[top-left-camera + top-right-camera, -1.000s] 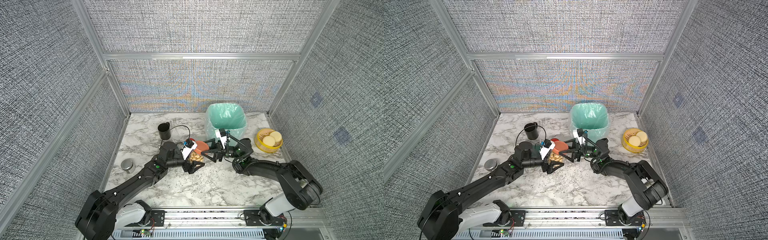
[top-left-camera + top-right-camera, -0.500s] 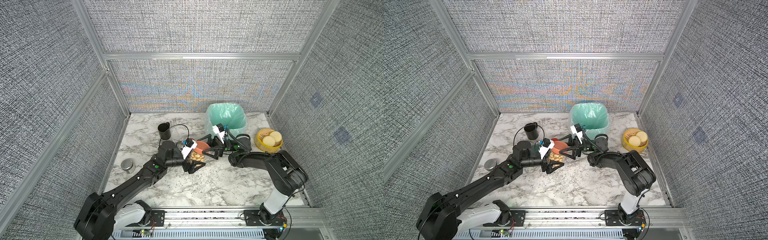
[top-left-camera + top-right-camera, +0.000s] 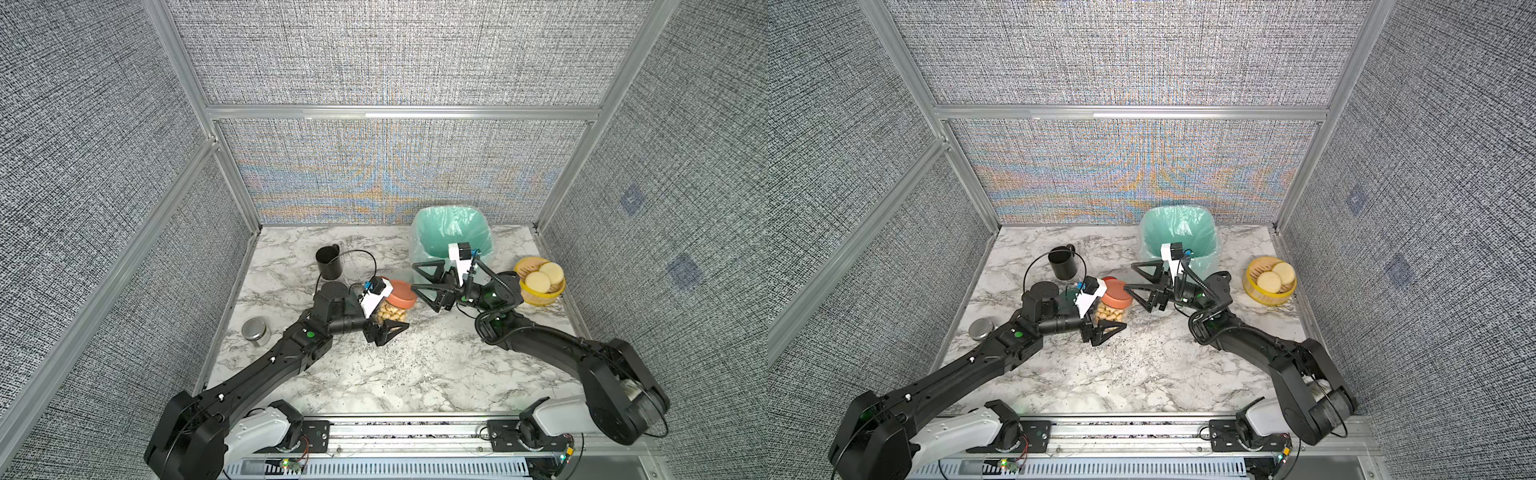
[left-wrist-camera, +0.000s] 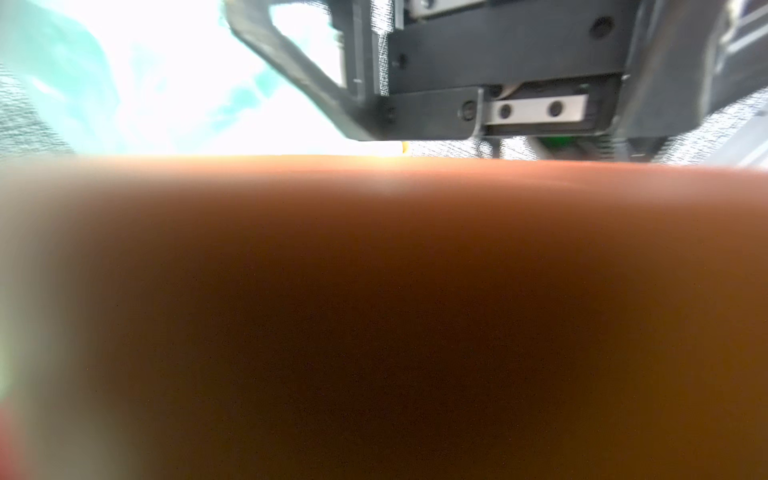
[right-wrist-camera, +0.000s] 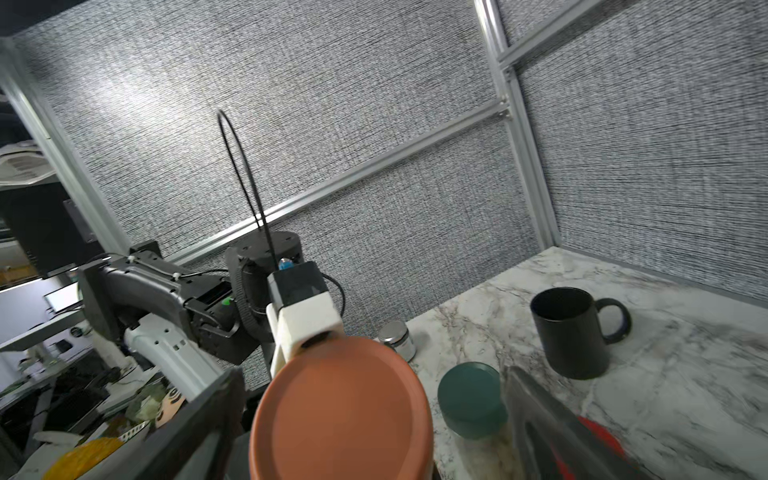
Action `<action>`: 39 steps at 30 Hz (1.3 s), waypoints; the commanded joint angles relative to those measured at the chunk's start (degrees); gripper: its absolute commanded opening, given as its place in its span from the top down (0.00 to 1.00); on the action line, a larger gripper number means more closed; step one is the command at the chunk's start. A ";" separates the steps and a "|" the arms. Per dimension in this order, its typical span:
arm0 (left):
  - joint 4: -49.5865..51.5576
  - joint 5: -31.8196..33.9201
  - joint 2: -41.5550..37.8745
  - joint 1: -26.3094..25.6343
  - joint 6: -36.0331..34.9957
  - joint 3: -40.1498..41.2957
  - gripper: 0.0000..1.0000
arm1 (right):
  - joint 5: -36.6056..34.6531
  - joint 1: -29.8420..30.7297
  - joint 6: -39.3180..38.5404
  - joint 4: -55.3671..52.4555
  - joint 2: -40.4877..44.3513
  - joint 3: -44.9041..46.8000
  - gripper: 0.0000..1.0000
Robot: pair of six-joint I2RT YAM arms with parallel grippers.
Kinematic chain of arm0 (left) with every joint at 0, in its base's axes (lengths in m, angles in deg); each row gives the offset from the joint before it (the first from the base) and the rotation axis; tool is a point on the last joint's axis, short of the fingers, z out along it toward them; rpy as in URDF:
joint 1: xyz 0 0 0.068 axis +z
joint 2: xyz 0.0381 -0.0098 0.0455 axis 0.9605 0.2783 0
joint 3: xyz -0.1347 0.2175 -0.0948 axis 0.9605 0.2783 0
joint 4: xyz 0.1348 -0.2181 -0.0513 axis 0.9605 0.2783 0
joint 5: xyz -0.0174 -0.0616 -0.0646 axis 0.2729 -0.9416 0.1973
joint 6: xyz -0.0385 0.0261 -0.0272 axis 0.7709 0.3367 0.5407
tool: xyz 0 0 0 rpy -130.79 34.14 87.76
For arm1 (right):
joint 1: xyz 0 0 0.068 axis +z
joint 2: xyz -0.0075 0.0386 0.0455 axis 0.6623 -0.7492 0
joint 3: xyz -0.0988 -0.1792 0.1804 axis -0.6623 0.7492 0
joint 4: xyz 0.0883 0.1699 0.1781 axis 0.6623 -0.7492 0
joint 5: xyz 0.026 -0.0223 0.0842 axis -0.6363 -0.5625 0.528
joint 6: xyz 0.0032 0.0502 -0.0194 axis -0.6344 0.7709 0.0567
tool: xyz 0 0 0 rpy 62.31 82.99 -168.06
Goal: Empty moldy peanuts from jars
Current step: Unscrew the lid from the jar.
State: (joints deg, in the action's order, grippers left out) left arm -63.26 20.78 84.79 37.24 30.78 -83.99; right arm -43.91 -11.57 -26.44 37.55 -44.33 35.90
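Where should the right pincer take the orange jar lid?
Take the orange lid by its round rim, jaws on opposite edges, coming straight at its flat top, which tilts toward the open right pincer. The left pincer clamps the jar body, leaving only the lid free.

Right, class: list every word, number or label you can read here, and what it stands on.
None can be read.
The clear plastic jar with the terracotta-orange lid, the black mug and the squat steel tin show no lettering.
The printed clutter outside is too blurred.

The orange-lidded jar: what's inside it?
Tan peanuts show through the clear jar. Its terracotta lid is on, covering the top; mould is too small to tell.
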 commanded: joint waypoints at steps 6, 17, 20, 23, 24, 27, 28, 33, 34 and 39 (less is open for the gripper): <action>-4.02 3.88 0.38 0.14 -0.93 -0.19 1.00 | -18.00 5.93 -3.78 -13.01 6.56 3.36 0.02; -4.37 5.43 0.27 0.12 -0.93 -0.05 1.00 | -22.18 11.17 -1.01 -10.30 3.88 4.79 0.02; -4.29 5.51 0.38 0.13 -0.83 0.05 1.00 | -21.66 11.78 -0.71 -9.82 2.60 4.01 0.02; -4.28 5.27 0.37 0.13 -0.83 0.15 1.00 | -21.65 12.13 -0.40 -8.70 1.96 3.79 0.02; -4.28 4.95 0.41 0.12 -0.79 0.19 1.00 | -21.69 12.18 -0.47 -8.79 1.79 3.81 0.02; -4.22 4.13 0.70 0.13 -0.66 0.03 1.00 | -21.02 12.16 -1.05 -8.98 1.12 2.83 0.02; -4.28 4.12 0.70 0.12 -0.57 0.01 1.00 | -20.20 12.18 -1.39 -9.12 0.62 2.36 0.02; -4.37 3.92 0.43 0.12 -0.39 0.03 1.00 | -15.85 12.17 -1.85 -8.28 -1.13 1.25 0.08; -4.37 3.98 0.30 0.13 -0.33 0.05 1.00 | -14.87 12.16 -2.06 -8.26 -1.18 1.31 0.10; -4.55 3.65 -0.23 0.13 -0.18 0.19 1.00 | -12.40 12.14 -2.73 -6.96 -0.93 2.04 0.13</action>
State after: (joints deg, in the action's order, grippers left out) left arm -63.19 26.37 85.16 37.33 30.21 -83.75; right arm -59.95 0.43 -28.91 28.50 -45.23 37.63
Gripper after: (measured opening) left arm 0.866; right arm 0.882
